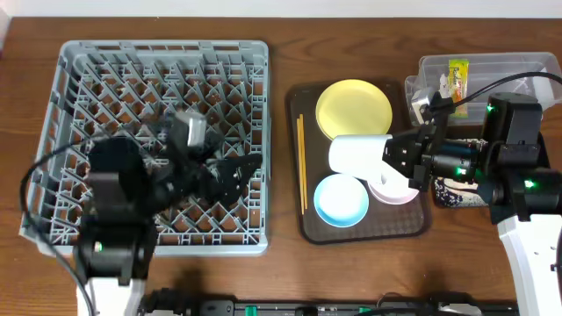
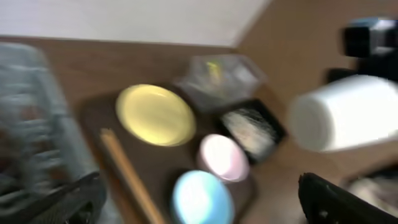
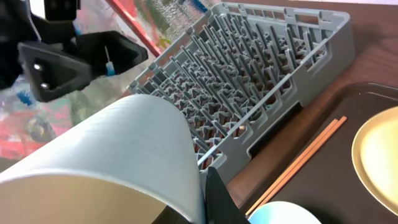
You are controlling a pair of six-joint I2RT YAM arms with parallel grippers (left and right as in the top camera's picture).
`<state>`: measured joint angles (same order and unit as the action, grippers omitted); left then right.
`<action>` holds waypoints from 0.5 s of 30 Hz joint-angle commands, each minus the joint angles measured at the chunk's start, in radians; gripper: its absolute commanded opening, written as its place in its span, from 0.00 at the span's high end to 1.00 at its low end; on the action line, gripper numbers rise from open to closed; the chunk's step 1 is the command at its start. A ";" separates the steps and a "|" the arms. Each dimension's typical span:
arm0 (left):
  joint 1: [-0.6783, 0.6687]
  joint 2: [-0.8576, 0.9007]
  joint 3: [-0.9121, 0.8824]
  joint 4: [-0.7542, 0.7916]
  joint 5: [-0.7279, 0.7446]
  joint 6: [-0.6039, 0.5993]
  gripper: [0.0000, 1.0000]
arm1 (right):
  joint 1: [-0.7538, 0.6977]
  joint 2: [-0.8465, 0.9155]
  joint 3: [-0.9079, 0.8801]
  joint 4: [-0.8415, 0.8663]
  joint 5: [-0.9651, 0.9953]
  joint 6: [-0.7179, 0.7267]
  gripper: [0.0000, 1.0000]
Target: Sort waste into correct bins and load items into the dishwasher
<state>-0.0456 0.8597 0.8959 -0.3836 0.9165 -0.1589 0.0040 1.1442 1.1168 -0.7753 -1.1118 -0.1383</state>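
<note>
One big grey dish rack (image 1: 162, 51) fills the left of the table (image 1: 281, 263), and the left gripper (image 1: 230, 175) hangs over it, jaws spread wide and empty. Beside it lies a dark brown serving tray (image 1: 406, 226) carrying a yellow plate (image 1: 354, 108), a light blue bowl (image 1: 341, 199), a pale pink bowl (image 1: 397, 191) and wooden chopsticks (image 1: 301, 162) along its left edge. Further right sit a clear tub (image 1: 500, 66) and a black tray (image 2: 273, 118) holding a patterned cloth (image 2: 249, 127). The right gripper (image 1: 399, 158) is clamped on a white cup (image 1: 358, 153), tipped sideways above the serving tray. Print on the yellow-green wrapper (image 1: 457, 77) in the tub is too small to read.
</note>
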 commanded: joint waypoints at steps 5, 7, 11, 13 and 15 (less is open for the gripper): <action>0.005 0.108 0.053 0.060 0.380 0.008 0.02 | -0.003 -0.007 0.000 0.040 -0.107 0.011 0.99; 0.005 0.117 0.053 0.059 0.383 -0.020 0.02 | -0.003 -0.007 0.000 0.048 -0.128 0.011 0.99; 0.005 0.123 0.053 0.061 0.382 -0.119 0.02 | 0.021 -0.007 0.000 0.082 -0.158 0.011 0.99; 0.005 0.123 0.053 0.067 0.382 -0.155 0.02 | 0.048 -0.005 0.000 0.102 -0.158 0.011 0.99; 0.005 0.123 0.053 0.080 0.383 -0.188 0.02 | 0.087 0.002 0.000 0.130 -0.158 0.014 0.99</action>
<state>-0.0456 0.9821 0.9249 -0.3164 1.2621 -0.2665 0.0429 1.1442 1.1168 -0.6659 -1.2240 -0.1345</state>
